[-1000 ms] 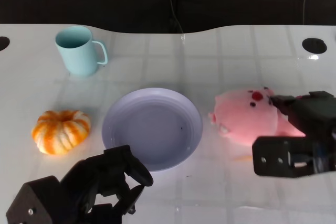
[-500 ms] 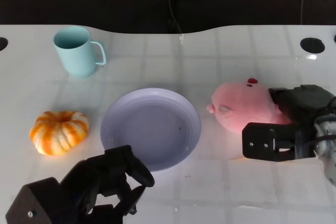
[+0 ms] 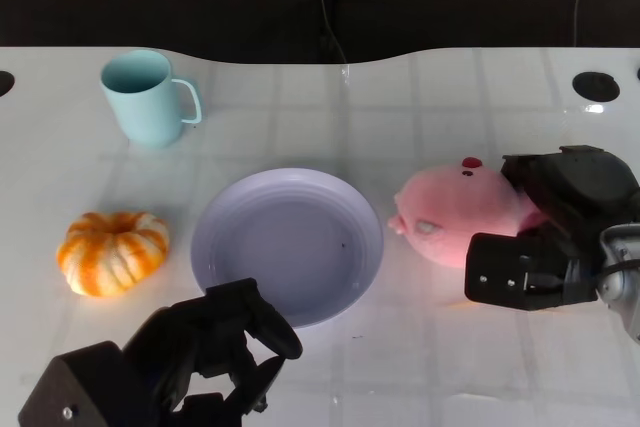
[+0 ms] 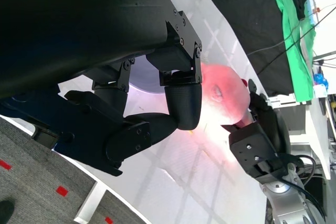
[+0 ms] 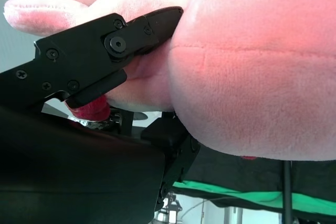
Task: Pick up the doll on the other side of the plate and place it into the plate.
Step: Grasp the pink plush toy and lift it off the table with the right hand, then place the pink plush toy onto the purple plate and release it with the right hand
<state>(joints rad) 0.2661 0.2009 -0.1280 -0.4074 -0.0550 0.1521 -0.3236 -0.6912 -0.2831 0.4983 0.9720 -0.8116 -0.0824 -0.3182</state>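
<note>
Now, holder of the doll: the right hand [image 3: 553,237], with black fingers closed around one end of the pink plush doll [image 3: 458,212].
Right hand's grip: fingers press into the soft body from behind and from the near side; the right wrist view shows a finger [image 5: 100,61] sunk into pink plush [image 5: 252,77], so the hold looks firm.
Doll's place: it sticks out ahead of the right hand's fingers, toward the robot's left, its snout facing the far edge of the table; whether it is clear of the table I cannot tell.
Doll's long axis: it runs sideways, from the hand's palm out toward the plate.
Plate: a pale lilac plate [image 3: 215,209] lies just beyond the doll's free end, further toward the robot's left of the right hand; its rim is close to the doll but not touching it.
Key relation: the doll lies between the right hand and the plate, so the carry likely goes straight leftward across the nearest rim.
Left hand: the left hand [image 3: 215,347] sits near the plate's closer edge, fingers curled inward and holding nothing.
Nearer arm: the right, already gripping; the left is well apart from the doll.
Risk, as a guess: the free end could clip the rim if carried low.
</note>
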